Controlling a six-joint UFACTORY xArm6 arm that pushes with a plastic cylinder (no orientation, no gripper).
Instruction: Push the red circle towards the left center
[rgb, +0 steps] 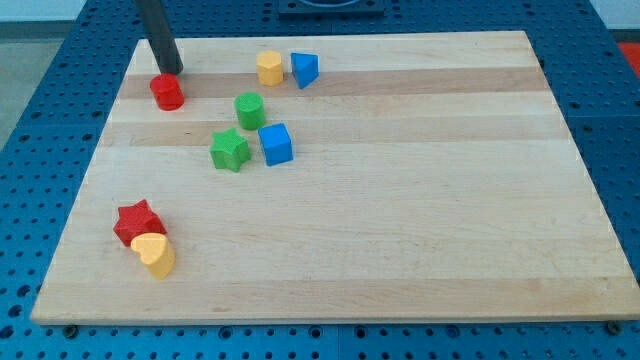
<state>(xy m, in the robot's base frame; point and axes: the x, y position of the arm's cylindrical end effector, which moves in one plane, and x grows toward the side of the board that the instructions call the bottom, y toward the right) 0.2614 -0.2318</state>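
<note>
My tip (171, 72) is the blunt lower end of a straight dark matte rod that comes in from the view's top edge, leaning slightly. No pincer on this arm, so nothing to be apart, together or clamped; it's just the rod end.

The tip sits just at 12 o'clock of the red circle (168, 91), at its far edge, abt touching; can't tell if there's a hair of gap. The red circle is a short smooth plastic cylinder w/ a flat round top, in the board's far-left corner area.

The board (420, 230) is pale wood, glued from lengthwise strips w/ visible grain bands, resting on a blue perforated table (30, 130).

Other blocks, all glossy plastic:
- yellow block (268, 68), faceted, roughly hexagonal, at approx 2 o'clock from the red circle, well apart.
- blue triangle (305, 70), wedge-like, just beside the yellow block at its 3 o'clock, abt touching.
- green circle (250, 109), a stubby cylinder, at 4 o'clock from the red circle.
- green star (230, 150), at 7 o'clock of the green circle, close.
- blue cube (275, 144), just beside the green star at its 3 o'clock.
- red star (138, 222), near the board's near-left corner.
- yellow heart-ish block (154, 253), rounded, touching the red star at its 5 o'clock.
</note>
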